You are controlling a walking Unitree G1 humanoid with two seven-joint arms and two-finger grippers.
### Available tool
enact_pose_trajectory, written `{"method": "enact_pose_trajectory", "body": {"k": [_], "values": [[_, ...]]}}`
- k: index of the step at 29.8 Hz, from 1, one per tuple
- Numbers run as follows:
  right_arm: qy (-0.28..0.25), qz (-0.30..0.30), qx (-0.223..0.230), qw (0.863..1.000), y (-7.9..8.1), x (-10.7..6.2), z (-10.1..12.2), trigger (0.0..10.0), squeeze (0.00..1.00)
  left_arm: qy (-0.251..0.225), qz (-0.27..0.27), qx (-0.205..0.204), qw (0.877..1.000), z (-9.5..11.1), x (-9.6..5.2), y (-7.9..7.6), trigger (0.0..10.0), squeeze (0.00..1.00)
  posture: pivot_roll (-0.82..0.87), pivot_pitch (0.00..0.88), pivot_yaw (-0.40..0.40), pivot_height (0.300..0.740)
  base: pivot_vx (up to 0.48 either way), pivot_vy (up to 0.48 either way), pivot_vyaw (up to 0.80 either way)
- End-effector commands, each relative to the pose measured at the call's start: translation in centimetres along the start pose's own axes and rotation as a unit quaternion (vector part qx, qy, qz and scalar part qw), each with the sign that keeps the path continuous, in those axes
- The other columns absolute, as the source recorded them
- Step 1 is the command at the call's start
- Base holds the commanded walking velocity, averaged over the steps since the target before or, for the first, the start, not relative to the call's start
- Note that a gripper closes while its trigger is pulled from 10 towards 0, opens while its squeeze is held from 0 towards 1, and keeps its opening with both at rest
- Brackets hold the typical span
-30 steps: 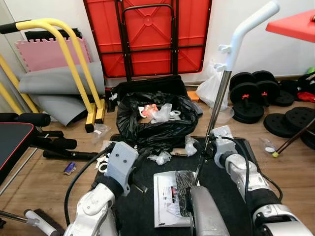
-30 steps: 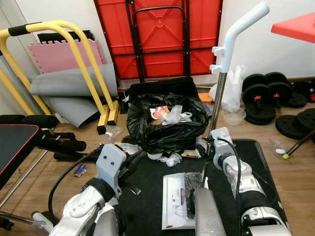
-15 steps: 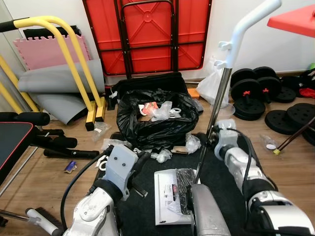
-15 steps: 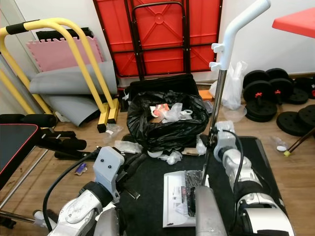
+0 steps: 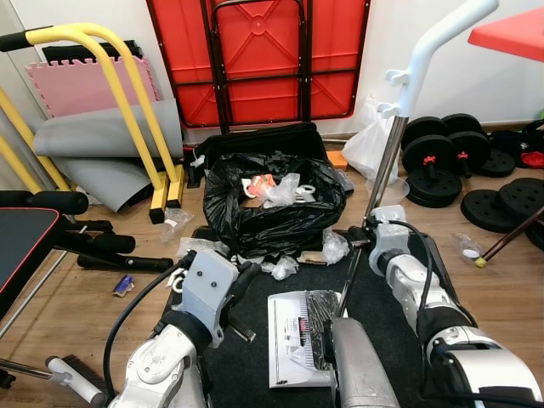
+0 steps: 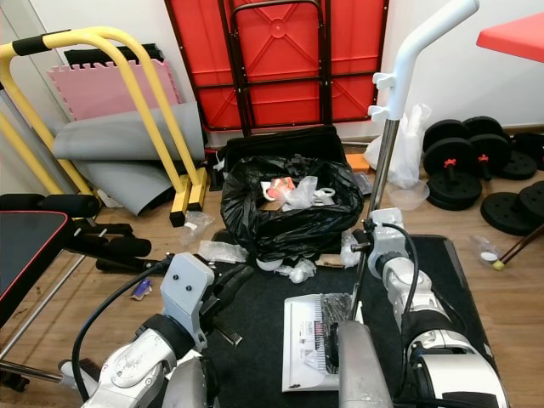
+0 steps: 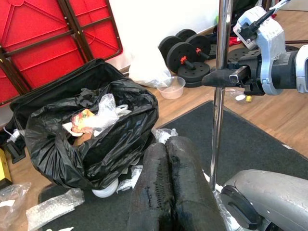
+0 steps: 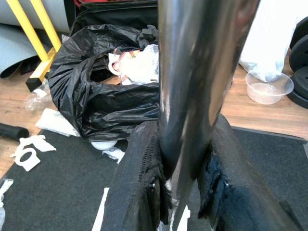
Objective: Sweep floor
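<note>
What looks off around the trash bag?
Litter lies loose outside the bag: crumpled plastic wrap on the mat's far edge, more wrap and white scraps on the wood floor to its left. The bag itself is stuffed and gaping. The right gripper is clamped on the pole.

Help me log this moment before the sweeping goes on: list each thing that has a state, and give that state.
Right gripper: shut on the broom pole.
Left gripper: shut, holding nothing.
Broom pole: upright, slightly tilted.
Black trash bag: open, with trash inside.
Red folding table: folded, leaning against the wall.
Plastic scraps: loose on the floor beside the bag.
</note>
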State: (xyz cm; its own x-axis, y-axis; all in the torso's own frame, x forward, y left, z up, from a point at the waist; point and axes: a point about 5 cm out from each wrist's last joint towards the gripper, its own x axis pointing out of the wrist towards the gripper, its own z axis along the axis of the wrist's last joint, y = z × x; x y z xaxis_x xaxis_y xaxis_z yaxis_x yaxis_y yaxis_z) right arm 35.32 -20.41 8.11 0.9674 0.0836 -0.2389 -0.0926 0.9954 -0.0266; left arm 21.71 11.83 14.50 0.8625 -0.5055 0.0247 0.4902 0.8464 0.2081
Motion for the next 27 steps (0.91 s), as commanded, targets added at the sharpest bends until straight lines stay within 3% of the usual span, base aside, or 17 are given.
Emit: {"method": "enact_pose_trajectory", "body": {"k": [1, 9, 10, 11, 13, 14, 15, 16, 17, 18, 19, 20, 24, 27], "values": [[-0.003, -0.014, -0.005, 1.000, -0.8, -0.2, 0.1, 0.0, 0.00, 0.011, -0.004, -0.004, 1.000, -0.4, 0.1, 0.0, 10.0, 0.00, -0.10, 0.046, 0.005, 0.480, 0.000, 0.000, 0.00], [-0.017, -0.015, 0.006, 1.000, -1.4, -0.5, 0.1, 0.0, 0.00, 0.010, -0.001, -0.005, 1.000, -0.4, 0.3, 0.0, 10.0, 0.00, -0.11, 0.039, 0.004, 0.480, 0.000, 0.000, 0.00], [-0.018, -0.020, 0.045, 0.999, -1.5, -0.4, 0.4, 0.0, 0.00, 0.010, -0.001, -0.005, 1.000, -0.4, 0.3, 0.0, 10.0, 0.00, -0.12, 0.034, 0.002, 0.480, 0.000, 0.000, 0.00], [-0.024, -0.027, 0.098, 0.995, -1.8, -0.2, 1.0, 10.0, 0.00, 0.010, 0.000, -0.006, 1.000, -0.5, 0.4, 0.1, 10.0, 0.00, -0.12, 0.033, 0.001, 0.480, 0.000, 0.000, 0.00], [-0.024, -0.027, 0.098, 0.995, -1.8, -0.2, 1.0, 10.0, 0.00, 0.010, 0.000, -0.006, 1.000, -0.5, 0.4, 0.1, 10.0, 0.00, -0.12, 0.033, 0.001, 0.480, 0.000, 0.000, 0.00], [-0.035, -0.035, 0.135, 0.990, -2.1, 0.0, 1.6, 10.0, 0.00, 0.009, 0.000, -0.006, 1.000, -0.5, 0.4, 0.1, 10.0, 0.00, -0.12, 0.033, 0.001, 0.480, 0.000, 0.000, 0.00], [-0.035, -0.035, 0.135, 0.990, -2.1, 0.0, 1.6, 10.0, 0.00, 0.009, 0.000, -0.006, 1.000, -0.5, 0.4, 0.1, 10.0, 0.00, -0.12, 0.033, 0.001, 0.480, 0.000, 0.000, 0.00], [-0.060, -0.040, 0.171, 0.983, -2.8, 0.0, 2.8, 10.0, 0.00, 0.009, 0.001, -0.006, 1.000, -0.5, 0.4, 0.1, 10.0, 0.00, -0.12, 0.033, 0.001, 0.480, 0.000, 0.000, 0.00], [-0.060, -0.040, 0.171, 0.983, -2.8, 0.0, 2.8, 10.0, 0.00, 0.009, 0.001, -0.006, 1.000, -0.5, 0.4, 0.1, 10.0, 0.00, -0.12, 0.033, 0.001, 0.480, 0.000, 0.000, 0.00], [-0.096, -0.039, 0.209, 0.972, -3.5, -0.1, 4.1, 10.0, 0.00, 0.009, 0.001, -0.006, 1.000, -0.5, 0.4, 0.1, 10.0, 0.00, -0.12, 0.026, 0.001, 0.480, 0.000, 0.000, 0.00], [-0.096, -0.039, 0.209, 0.972, -3.5, -0.1, 4.1, 10.0, 0.00, 0.009, 0.001, -0.006, 1.000, -0.5, 0.4, 0.1, 10.0, 0.00, -0.12, 0.026, 0.001, 0.480, 0.000, 0.000, 0.00], [-0.127, -0.043, 0.229, 0.964, -4.4, -0.3, 5.4, 10.0, 0.00, 0.009, 0.002, -0.006, 1.000, -0.6, 0.4, 0.1, 10.0, 0.00, -0.13, 0.021, 0.002, 0.485, 0.000, 0.000, 0.00], [-0.171, -0.056, 0.252, 0.951, -5.9, -0.8, 7.1, 10.0, 0.00, 0.009, 0.002, -0.006, 1.000, -0.7, 0.5, 0.2, 10.0, 0.00, -0.13, 0.011, 0.002, 0.495, 0.000, 0.000, 0.00], [-0.181, -0.062, 0.253, 0.948, -6.3, -1.1, 7.3, 10.0, 0.00, 0.009, 0.002, -0.004, 1.000, -0.7, 0.6, 0.3, 10.0, 0.00, -0.13, 0.008, 0.003, 0.505, 0.000, 0.000, 0.00]]}}
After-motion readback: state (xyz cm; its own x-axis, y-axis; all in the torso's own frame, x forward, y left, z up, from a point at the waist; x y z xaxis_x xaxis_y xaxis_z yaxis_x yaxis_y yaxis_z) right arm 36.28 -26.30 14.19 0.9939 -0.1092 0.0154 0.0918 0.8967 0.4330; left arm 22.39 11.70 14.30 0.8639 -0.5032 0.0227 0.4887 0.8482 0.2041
